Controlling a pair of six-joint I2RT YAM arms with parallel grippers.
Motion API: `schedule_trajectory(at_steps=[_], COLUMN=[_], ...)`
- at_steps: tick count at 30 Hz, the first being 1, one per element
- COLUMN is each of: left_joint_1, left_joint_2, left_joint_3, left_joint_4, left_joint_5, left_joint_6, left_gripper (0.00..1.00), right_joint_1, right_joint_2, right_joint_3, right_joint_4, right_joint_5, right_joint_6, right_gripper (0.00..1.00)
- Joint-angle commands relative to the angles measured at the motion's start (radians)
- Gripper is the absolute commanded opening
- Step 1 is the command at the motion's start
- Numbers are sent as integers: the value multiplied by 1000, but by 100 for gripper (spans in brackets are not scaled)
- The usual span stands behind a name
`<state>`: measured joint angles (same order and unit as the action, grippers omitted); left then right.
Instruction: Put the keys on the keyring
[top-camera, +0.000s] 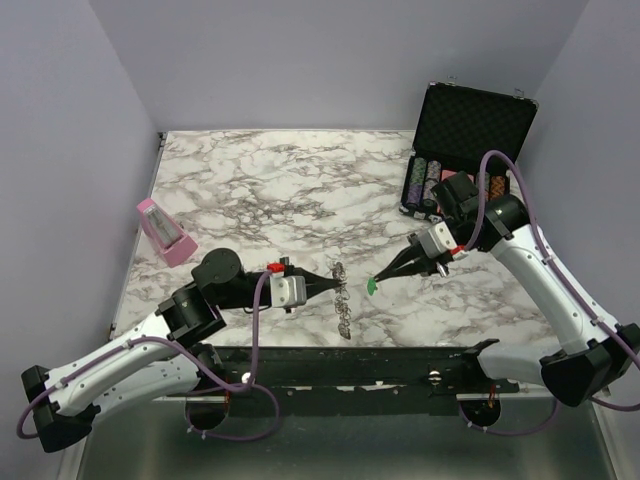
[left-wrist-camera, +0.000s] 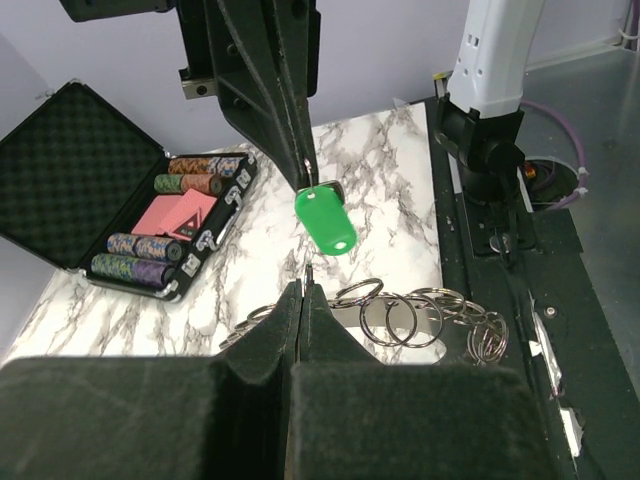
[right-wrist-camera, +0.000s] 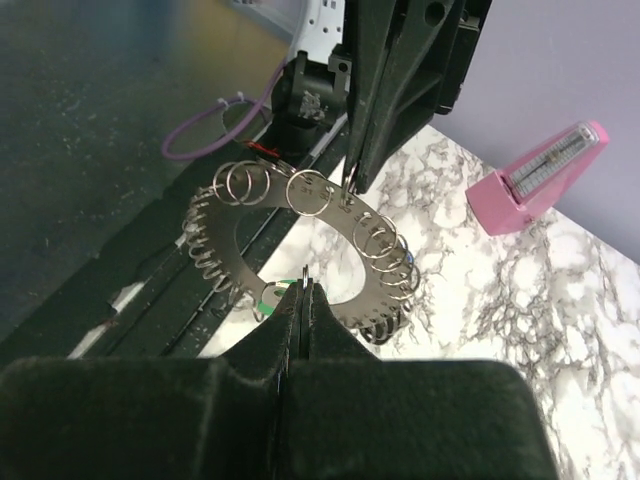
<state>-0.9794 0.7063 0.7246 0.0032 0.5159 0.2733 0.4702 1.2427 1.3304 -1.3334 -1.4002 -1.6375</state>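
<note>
2 grippers pinched shut: left gripper (top-camera: 322, 288) clamps the keyring (right-wrist-camera: 262, 228) at its rim, right gripper (top-camera: 388, 274) grips 1 green key (left-wrist-camera: 326, 222) tag just beside it. Step looks like threading. Next needs fine alignment of the tag's hole onto a ring loop.

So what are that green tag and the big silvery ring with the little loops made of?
The green oval key tag looks like smooth, glossy plastic: even colour, soft highlights. The silvery flat ring hung with small wire loops looks like metal, perhaps steel: a dull grey band with brightly glinting loops.
</note>
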Motion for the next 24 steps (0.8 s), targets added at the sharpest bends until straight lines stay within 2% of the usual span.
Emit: schedule_trajectory(at_steps=[1,4,6,11,15,18,22,24], left_joint_1=[-12,-12,-12,-12,-12,-12,-16,-18], left_joint_2=[-22,-59,-86,-152,-189,-211,-208,-199], left_joint_3=[12,-27,-50,-105,-148,-204,-225,-209], left_joint_4=[52,61,50,6,-2,35,60,47], left_joint_5=[-33,-45,-51,-80,-100,-123,-116,-102], left_joint_6=[33,33,40,90,110,125,141,138], left_gripper=[0,0,0,0,0,0,0,0], right_joint_1=[7,10,15,7,7,7,7,7], right_joint_2=[-26,-29,-13,102,106,75,-30,-112], right_joint_3=[-37,-63,-65,-83,-22,10,-60,-126], right_joint_4=[-87,-87,-87,-89,-90,-89,-78,29], right_joint_5=[-111,-134,-90,131,280,319,307,303], right_joint_6=[33,16,2,-25,-97,-162,-301,-279], right_gripper=[0,0,0,0,0,0,0,0])
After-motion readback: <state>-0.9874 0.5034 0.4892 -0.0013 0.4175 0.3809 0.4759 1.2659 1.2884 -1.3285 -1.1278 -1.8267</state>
